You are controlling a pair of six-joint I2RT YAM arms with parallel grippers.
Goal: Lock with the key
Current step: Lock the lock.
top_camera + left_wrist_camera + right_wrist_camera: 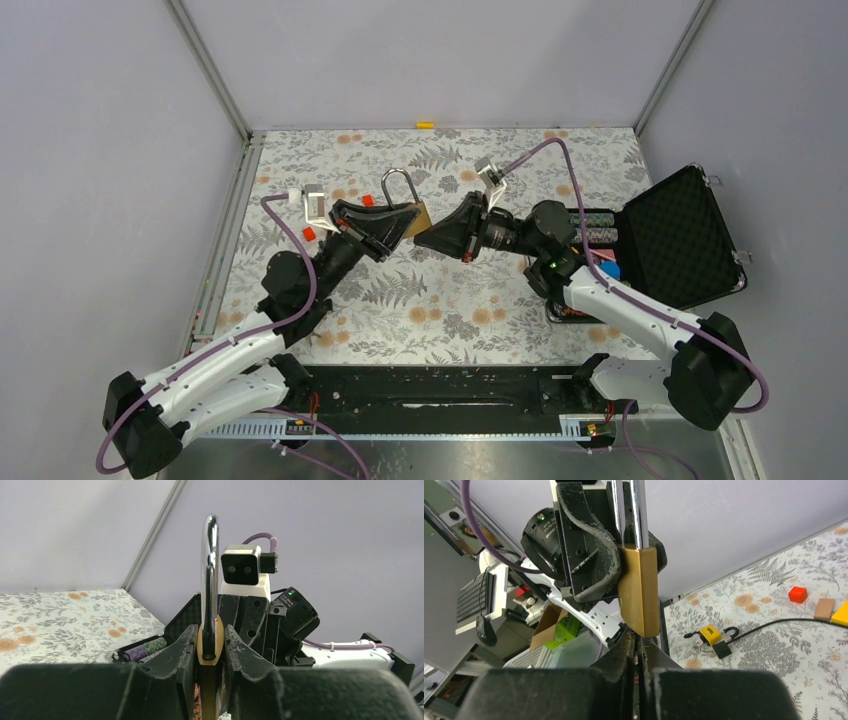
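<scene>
A brass padlock (421, 214) with a chrome shackle (400, 185) is held off the table, upright. My left gripper (405, 224) is shut on its brass body (210, 647), one finger (182, 650) on each flat face. My right gripper (420, 240) meets it from the right. Its jaws are pressed together right under the lock's bottom edge (640, 592). The right gripper (639, 639) shows only a thin sliver between its pads, which I take for the key; the rest of the key is hidden.
An open black case (680, 235) holding rolls (598, 233) stands at the right. Red cubes (367, 200) lie near the left arm. On the floral cloth lie a yellow padlock (710, 634) with keys, a black lock (724, 650), a black cable (774, 625) and small blocks (797, 594).
</scene>
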